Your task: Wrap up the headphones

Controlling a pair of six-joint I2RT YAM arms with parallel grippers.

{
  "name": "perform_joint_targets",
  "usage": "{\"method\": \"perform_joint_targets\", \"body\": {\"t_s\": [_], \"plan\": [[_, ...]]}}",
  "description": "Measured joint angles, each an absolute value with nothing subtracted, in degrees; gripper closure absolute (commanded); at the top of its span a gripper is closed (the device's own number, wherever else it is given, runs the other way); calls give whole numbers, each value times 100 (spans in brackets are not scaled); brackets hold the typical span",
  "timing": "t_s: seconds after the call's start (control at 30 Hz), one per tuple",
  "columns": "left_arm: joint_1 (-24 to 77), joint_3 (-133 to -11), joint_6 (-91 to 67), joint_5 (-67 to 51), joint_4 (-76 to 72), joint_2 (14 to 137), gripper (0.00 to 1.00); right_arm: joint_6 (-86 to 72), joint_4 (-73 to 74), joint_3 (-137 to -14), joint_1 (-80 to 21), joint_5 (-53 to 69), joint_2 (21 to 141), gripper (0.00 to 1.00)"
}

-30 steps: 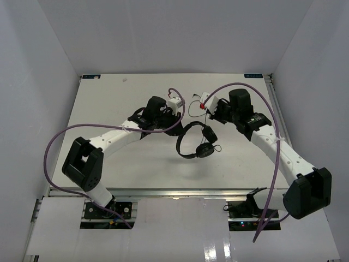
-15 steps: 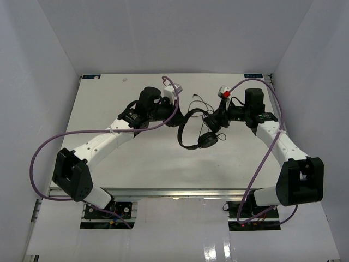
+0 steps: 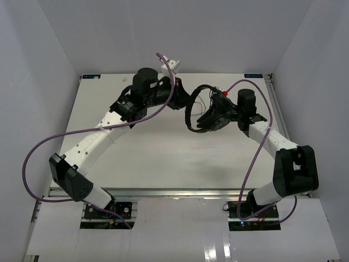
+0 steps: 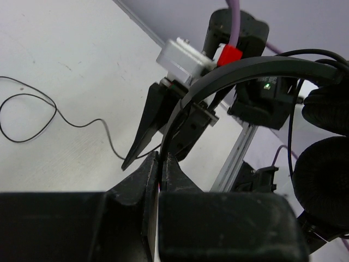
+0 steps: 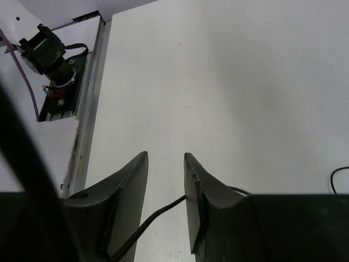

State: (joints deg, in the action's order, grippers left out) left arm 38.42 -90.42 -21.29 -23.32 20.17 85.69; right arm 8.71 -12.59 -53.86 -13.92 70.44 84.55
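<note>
The black headphones [image 3: 209, 121] hang above the back of the table between both arms. My left gripper [image 3: 181, 102] is shut on the thin headband [image 4: 229, 68], which arcs up and right from the pinched jaws [image 4: 162, 159]. Both padded earcups [image 4: 326, 180] dangle at the right of the left wrist view. My right gripper [image 3: 216, 108] is next to the earcups, its fingers [image 4: 146, 126] spread open. In the right wrist view the jaws [image 5: 165, 159] stand apart, with the thin black cable [image 5: 155, 212] running loosely between them. More of the cable [image 4: 32, 117] lies looped on the table.
An aluminium rail [image 5: 90, 109] runs along the table's front edge, with a black bracket [image 5: 46, 49] beyond it. Purple robot cables [image 3: 163, 106] loop over both arms. White enclosure walls [image 3: 49, 65] close in on the left, back and right.
The left arm rose, carrying the headphones up and away. The right gripper went from shut to open.
</note>
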Motion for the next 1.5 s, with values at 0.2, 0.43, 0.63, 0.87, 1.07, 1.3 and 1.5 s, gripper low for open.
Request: {"method": "perform_joint_targets", "body": {"t_s": [0.2,0.43,0.63,0.87,1.07,1.3,1.5], "plan": [[3844,-9381,-2758,-2081,2161,8571,100,232,-2351,-4939,-1500,7371,8513,58],[3844,-9992,-3411,-1679,2209,8571,100,-151,-3167,-4372,-1572,7713,8512,58],[3844,-10477,-3870,-1435,2173,8571,100,-258,-3444,-4220,-1710,7925,8348,58],[3837,-10747,-4138,-1094,2138,8585,100,-86,-3376,-4149,-1904,8102,8219,58],[3810,-11135,-4264,-947,2141,8750,100,707,-2585,-4136,-2245,8159,8206,58],[3790,-11343,-4292,-721,2158,8798,100,1339,-1933,-4136,-2371,8182,8206,67],[3687,-11341,-4242,-81,2278,8793,100,1867,-1343,-4132,-2377,8088,8197,89]]}}
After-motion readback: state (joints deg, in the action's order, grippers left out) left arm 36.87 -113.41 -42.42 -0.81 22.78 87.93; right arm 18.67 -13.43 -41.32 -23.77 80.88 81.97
